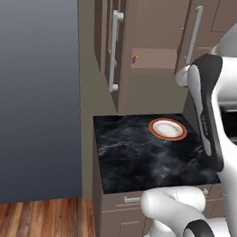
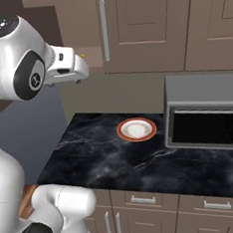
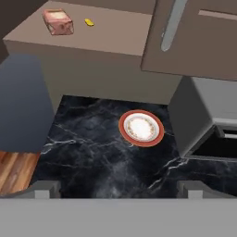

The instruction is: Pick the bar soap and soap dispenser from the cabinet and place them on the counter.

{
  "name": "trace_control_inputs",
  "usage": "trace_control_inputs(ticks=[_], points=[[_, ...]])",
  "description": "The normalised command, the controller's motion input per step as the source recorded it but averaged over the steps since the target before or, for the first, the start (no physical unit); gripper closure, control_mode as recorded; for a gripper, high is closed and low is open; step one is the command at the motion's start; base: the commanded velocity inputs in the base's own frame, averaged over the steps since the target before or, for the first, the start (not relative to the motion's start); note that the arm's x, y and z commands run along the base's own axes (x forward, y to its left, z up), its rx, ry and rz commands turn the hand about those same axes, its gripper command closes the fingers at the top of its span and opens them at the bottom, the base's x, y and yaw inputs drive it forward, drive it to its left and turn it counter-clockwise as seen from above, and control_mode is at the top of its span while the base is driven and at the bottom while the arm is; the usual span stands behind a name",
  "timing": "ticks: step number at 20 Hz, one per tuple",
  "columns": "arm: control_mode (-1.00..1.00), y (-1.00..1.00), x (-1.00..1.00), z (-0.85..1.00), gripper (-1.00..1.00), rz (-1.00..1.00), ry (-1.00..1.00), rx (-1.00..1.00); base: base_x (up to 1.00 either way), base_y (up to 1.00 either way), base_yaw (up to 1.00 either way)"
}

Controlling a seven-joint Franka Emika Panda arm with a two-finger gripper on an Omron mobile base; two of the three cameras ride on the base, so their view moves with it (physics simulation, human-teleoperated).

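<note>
Here the cabinet [image 3: 111, 32] stands open, its shelf showing above the counter [image 3: 102, 152]. On that shelf, toward its far left in the hand view, lies a pinkish-brown block [image 3: 58, 21] with a paler top face, tilted a little so that its long axis runs slantwise across the shelf rather than square to the front edge. I take it for the soap, though its colour and bulk are hard to judge at this size. Just to its right, apart from it, lies a tiny yellow thing [image 3: 89, 21], its long axis also slanted; what it is I cannot tell. In the left base view a small red and yellow speck [image 1: 134, 58] sits at the left end of the same shelf.

The counter is black with faint white veins. On it, toward the far side, sits a plate [image 3: 141, 128], white in the middle with an orange-red rim. To its right stands the grey microwave [image 2: 204, 113], near the plate but not touching it.

The gripper [image 3: 118, 187] hangs high above the counter's near part, well apart from the shelf, its jaws spread wide with nothing between them. Its two dark fingertips [image 3: 44, 188] frame the marble below.

A closed cabinet door with a long silver handle [image 2: 104, 30] hangs right of the open shelf.
</note>
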Motion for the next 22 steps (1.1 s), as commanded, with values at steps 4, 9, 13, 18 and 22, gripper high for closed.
trace_control_inputs(ticks=[4, 9, 13, 18, 22], points=[[-1.00, -0.25, 0.00, 0.06, -1.00, -0.09, -0.01, 0.05, 0.00, 0.00, 0.00], [-1.00, -0.34, 0.01, 0.11, -1.00, -0.05, -0.01, 0.09, 0.00, 0.00, 0.00], [-1.00, -0.31, 0.05, 0.09, -1.00, -0.04, 0.00, 0.04, 0.00, 0.00, 0.00], [-1.00, -0.21, 0.27, 0.05, -1.00, -0.01, 0.00, 0.00, 0.00, 0.00, 0.00], [-1.00, -0.16, 0.40, 0.04, -1.00, 0.00, -0.02, 0.00, 0.00, 0.00, 0.00]])
